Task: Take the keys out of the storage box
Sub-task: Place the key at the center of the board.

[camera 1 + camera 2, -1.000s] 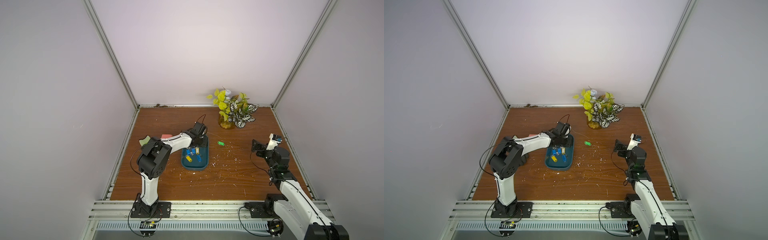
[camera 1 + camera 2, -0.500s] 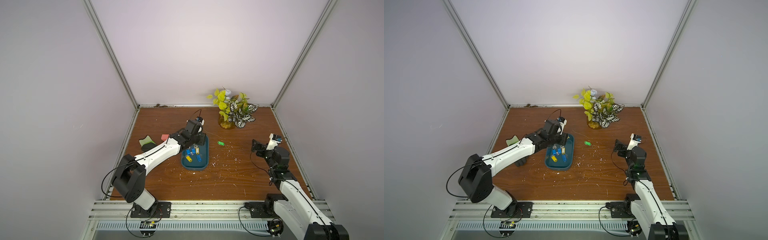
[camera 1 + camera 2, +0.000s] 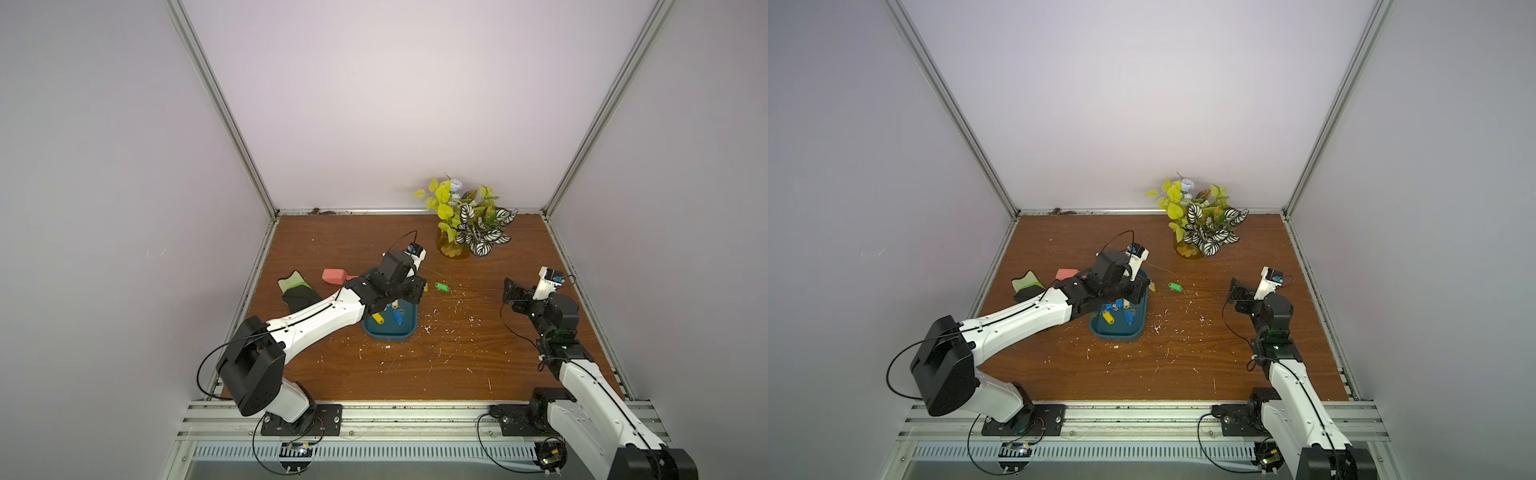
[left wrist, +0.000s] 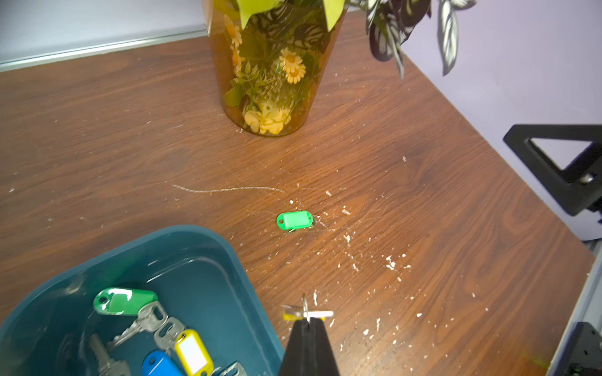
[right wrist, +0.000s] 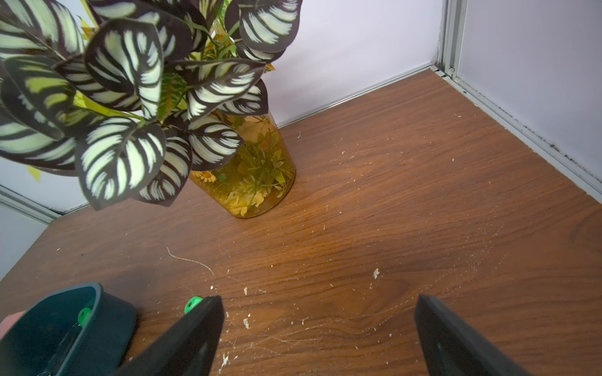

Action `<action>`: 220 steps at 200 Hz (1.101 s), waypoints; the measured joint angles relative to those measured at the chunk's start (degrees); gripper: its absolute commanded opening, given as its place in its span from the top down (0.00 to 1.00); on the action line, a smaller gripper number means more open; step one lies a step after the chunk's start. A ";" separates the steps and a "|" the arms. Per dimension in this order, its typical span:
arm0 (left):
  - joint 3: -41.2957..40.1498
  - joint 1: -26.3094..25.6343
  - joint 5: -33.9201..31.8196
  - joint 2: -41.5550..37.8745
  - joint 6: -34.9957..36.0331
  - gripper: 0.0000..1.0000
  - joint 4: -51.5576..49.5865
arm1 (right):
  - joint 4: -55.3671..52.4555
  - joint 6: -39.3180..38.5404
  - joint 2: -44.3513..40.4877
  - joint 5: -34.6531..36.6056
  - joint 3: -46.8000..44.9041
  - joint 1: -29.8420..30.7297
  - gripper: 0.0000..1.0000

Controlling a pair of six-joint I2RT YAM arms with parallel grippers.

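Slippage hazard: left gripper (image 4: 306,324) pinches yellow-tagged key (image 4: 290,315) by its ring alone, storage box (image 4: 208,260) wall just beside it. Jolted, it could fall among keys (image 4: 148,320) inside; right gripper (image 5: 317,301) gapes empty.

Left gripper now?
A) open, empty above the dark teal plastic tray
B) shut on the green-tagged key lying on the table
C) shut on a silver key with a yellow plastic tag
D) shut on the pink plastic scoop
C: the left wrist view shows the left gripper pinched shut on a silver key with a yellow plastic tag, just outside the rim of the dark teal plastic storage box.
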 measured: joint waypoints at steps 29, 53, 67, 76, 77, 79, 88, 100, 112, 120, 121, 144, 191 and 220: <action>0.00 -0.48 2.14 2.89 -1.03 1.00 2.12 | 0.00 0.09 0.00 0.00 0.00 0.00 0.01; 0.00 -1.03 2.89 6.01 -1.81 1.00 2.56 | 0.00 0.35 -0.02 0.00 0.00 0.00 0.01; 0.00 -1.33 3.41 7.58 -2.25 1.00 2.75 | 0.00 0.39 -0.02 -0.02 0.00 0.00 0.01; 0.00 -1.49 3.65 8.66 -2.47 1.00 2.75 | 0.00 0.42 -0.02 0.00 0.00 0.00 0.01; 0.00 -1.51 3.67 8.81 -2.51 1.00 2.78 | 0.00 0.39 -0.02 0.00 0.00 0.00 0.01; 0.00 -1.55 3.65 8.94 -2.56 1.00 2.78 | 0.00 0.42 -0.02 0.00 0.00 0.00 0.01; 0.17 -1.70 3.63 10.10 -2.69 1.00 2.54 | -0.02 0.39 -0.02 0.00 0.00 0.00 0.01; 1.09 -1.95 3.54 11.87 -2.69 1.00 1.86 | -0.02 0.42 -0.02 0.00 0.00 0.00 0.01; 2.40 -2.25 3.41 13.68 -2.64 1.00 0.94 | -0.02 0.39 -0.02 0.00 0.00 0.00 0.01; 3.43 -2.54 3.30 14.80 -2.60 1.00 0.22 | 0.00 0.39 -0.02 0.00 0.00 0.00 0.01; 3.54 -2.58 3.28 14.91 -2.58 1.00 0.13 | 0.00 0.39 -0.02 0.00 0.00 0.00 0.01; 5.70 -3.65 3.08 16.92 -2.43 1.00 -1.01 | 0.00 0.39 0.00 0.00 0.00 0.00 0.01; 9.90 -5.11 3.17 20.35 -2.25 1.00 -2.47 | 0.00 0.42 0.00 0.00 0.00 0.00 0.01; 11.13 -5.31 3.28 22.27 -2.16 0.99 -3.91 | 0.00 0.39 0.00 0.00 0.00 0.00 0.01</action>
